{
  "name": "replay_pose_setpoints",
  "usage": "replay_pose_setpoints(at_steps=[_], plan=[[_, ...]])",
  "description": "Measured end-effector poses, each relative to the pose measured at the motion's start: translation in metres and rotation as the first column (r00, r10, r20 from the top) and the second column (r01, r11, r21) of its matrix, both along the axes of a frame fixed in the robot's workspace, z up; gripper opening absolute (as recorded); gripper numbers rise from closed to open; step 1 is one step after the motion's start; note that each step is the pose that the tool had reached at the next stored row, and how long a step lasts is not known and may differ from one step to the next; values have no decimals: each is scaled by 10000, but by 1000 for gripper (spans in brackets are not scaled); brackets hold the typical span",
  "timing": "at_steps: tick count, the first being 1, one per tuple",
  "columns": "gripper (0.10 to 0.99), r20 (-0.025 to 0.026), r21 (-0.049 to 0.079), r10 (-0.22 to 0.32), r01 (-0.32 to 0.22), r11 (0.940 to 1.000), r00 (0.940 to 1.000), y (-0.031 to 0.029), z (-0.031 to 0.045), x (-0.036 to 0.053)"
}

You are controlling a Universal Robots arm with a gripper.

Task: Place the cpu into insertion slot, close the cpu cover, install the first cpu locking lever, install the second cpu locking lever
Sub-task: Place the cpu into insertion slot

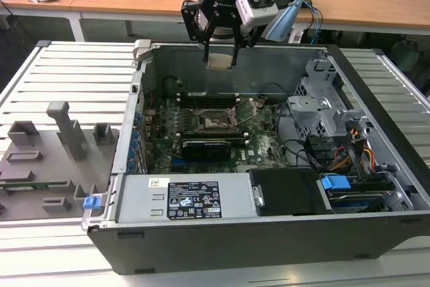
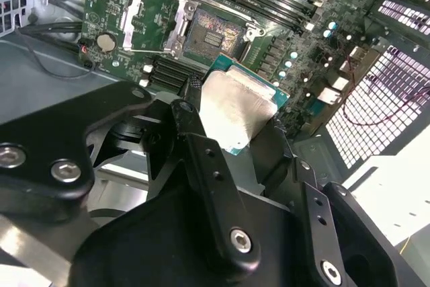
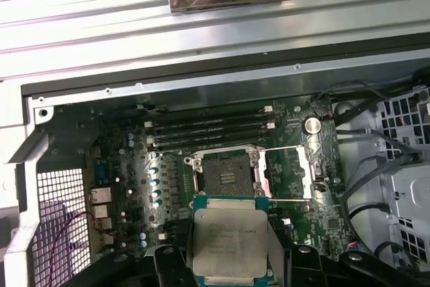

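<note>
My gripper [image 1: 220, 58] hangs above the inside of the open computer case, shut on the cpu [image 1: 220, 62]. The cpu's pale metal top [image 3: 228, 238] faces the first wrist camera. In the second wrist view the cpu [image 2: 235, 102] sits between black fingers [image 2: 195, 129]. Below lies the green motherboard [image 1: 265, 142] with the insertion slot [image 1: 216, 123] uncovered. The slot's dark square [image 3: 225, 176] [image 2: 211, 35] shows its contact field. The cpu cover [image 3: 290, 169] [image 2: 149, 21] is swung open beside the slot.
Long black memory slots [image 3: 208, 126] run along one side of the socket. A black expansion card [image 1: 211, 147], the power supply [image 1: 188, 198], a drive cage [image 1: 322, 109] and loose cables [image 1: 336, 156] crowd the case. A grey fixture plate [image 1: 47, 159] lies at the exterior view's left.
</note>
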State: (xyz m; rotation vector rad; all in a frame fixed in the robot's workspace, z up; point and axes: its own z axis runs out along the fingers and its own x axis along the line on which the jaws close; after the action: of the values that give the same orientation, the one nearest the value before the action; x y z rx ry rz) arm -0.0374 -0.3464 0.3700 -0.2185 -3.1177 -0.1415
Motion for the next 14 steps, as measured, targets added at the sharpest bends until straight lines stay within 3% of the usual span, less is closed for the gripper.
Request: replay_pose_setpoints(at_steps=[14], plan=[[537,0,0,-574,574,9984,9984,0,0,-2]])
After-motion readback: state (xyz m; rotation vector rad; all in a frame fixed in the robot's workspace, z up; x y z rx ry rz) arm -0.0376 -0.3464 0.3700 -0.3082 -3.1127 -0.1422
